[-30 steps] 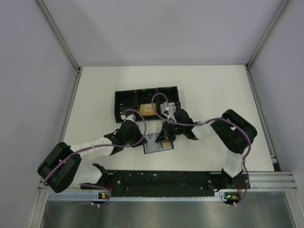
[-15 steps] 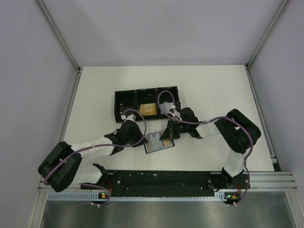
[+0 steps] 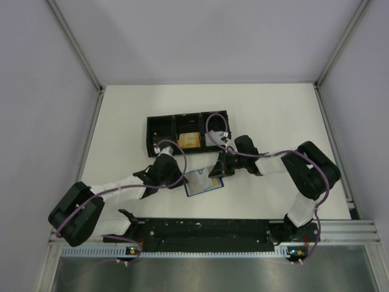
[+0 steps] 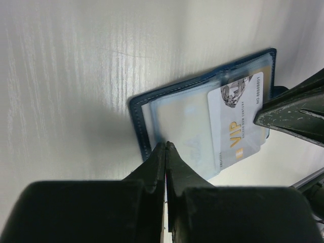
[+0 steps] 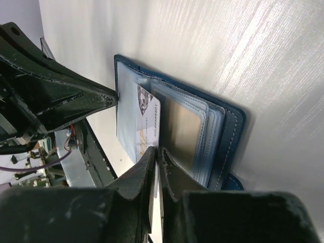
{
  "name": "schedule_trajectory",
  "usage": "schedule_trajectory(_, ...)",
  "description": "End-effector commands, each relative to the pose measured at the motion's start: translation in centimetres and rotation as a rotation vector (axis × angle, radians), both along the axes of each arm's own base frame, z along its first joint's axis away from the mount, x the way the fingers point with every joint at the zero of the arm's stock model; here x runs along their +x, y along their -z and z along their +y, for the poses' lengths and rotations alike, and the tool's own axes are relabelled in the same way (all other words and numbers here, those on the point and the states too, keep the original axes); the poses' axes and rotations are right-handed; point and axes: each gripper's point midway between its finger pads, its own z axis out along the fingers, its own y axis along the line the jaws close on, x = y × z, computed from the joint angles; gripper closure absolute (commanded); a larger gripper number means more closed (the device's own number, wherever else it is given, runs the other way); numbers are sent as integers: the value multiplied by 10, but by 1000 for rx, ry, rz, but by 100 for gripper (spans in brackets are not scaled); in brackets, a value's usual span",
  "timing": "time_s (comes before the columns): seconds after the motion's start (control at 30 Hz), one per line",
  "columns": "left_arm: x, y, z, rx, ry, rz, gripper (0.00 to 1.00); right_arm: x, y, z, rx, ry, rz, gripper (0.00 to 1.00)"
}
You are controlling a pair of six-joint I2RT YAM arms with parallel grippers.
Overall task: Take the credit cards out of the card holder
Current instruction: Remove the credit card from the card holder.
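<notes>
The dark-blue card holder [image 3: 196, 188] lies open on the table, its clear sleeves facing up [image 4: 177, 121]. A white VIP credit card [image 4: 235, 119] sticks partly out of a sleeve; it also shows in the right wrist view [image 5: 147, 114]. My left gripper [image 3: 184, 180] is shut on the holder's near sleeve edge [image 4: 165, 147] and pins it. My right gripper [image 3: 217, 174] is shut on the edge of the VIP card [image 5: 156, 152]. An orange-tan credit card [image 3: 189, 140] lies in the middle compartment of the black tray [image 3: 159, 129].
The black three-compartment tray stands just behind the holder. The two grippers face each other across the holder, fingertips close together. An aluminium rail [image 3: 243, 228] runs along the near table edge. Grey walls enclose the left, right and back.
My right gripper has moved right, away from the holder's middle, drawing the VIP card partly out of its sleeve. The left gripper has stayed in place on the holder.
</notes>
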Motion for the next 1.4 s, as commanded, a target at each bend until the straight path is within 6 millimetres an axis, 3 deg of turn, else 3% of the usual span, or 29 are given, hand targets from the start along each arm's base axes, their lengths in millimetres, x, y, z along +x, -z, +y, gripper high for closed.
schedule_trajectory(0.0,-13,20,15,68,6,51,100,4,-9,5,32,-29,-29,91)
schedule_trajectory(0.1,-15,22,14,66,12,62,100,4,-9,9,38,-32,-24,86)
schedule_trajectory(0.3,-12,19,10,49,16,51,100,7,-8,14,44,-38,-18,85)
schedule_trajectory(0.37,-12,20,9,46,18,51,100,7,-7,16,47,-44,-10,89)
schedule_trajectory(0.43,-13,20,9,43,17,53,100,7,-7,16,49,-46,-8,100)
schedule_trajectory(0.57,-11,11,9,21,9,22,100,8,-11,9,32,-28,-24,100)
schedule_trajectory(0.7,-4,-13,9,-28,1,-82,90,12,-22,-2,15,12,-72,100)
schedule_trajectory(1.07,11,-106,14,-186,-17,-440,16,19,-62,-31,-69,143,-222,100)
schedule_trajectory(1.37,-11,-192,-26,-527,211,-708,10,9,-170,-25,383,277,-400,100)
